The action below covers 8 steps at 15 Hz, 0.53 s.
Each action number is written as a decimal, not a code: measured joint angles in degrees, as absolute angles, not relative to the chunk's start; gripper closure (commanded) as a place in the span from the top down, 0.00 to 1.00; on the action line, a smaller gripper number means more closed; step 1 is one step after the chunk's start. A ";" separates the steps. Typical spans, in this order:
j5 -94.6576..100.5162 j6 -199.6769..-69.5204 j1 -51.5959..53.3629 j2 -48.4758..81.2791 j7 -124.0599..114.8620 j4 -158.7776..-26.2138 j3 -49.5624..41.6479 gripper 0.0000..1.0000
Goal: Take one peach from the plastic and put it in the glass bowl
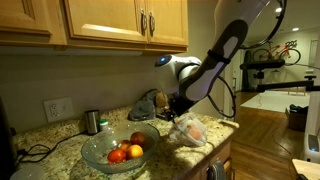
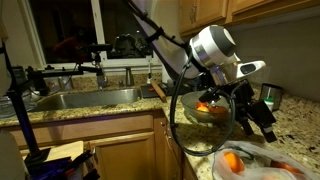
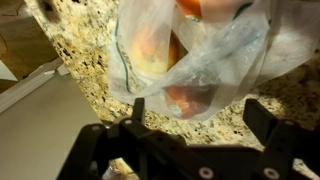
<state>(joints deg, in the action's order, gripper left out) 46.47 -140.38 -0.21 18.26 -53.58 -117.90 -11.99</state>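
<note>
Peach (image 3: 183, 98) in the plastic (image 3: 215, 60) lies on the worktop (image 3: 85, 50), just ahead of my end effector (image 3: 198, 118), which is spread wide and holds nothing. In an exterior view, the glass bowl (image 1: 97, 158) stands left of the bag.

One glass bowl (image 1: 95, 152), four peaches (image 1: 135, 151) inside, one plastic bag (image 1: 188, 130), one steel cup (image 1: 92, 121)

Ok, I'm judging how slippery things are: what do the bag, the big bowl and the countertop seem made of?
Bag: thin see-through plastic film, wrinkled and shiny, fruit showing through. Bowl: probably clear glass, glossy, fruit visible through its wall. Countertop: speckled brown-beige stone, likely granite, though the look alone cannot exclude laminate.
</note>
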 measured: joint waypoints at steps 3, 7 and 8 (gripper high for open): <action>44.82 -140.14 -0.51 18.16 -52.05 -117.90 -12.00 0.94; 43.93 -140.04 -1.00 16.94 -51.42 -118.04 -12.02 1.00; 43.35 -140.03 -1.11 16.41 -50.81 -118.24 -12.02 1.00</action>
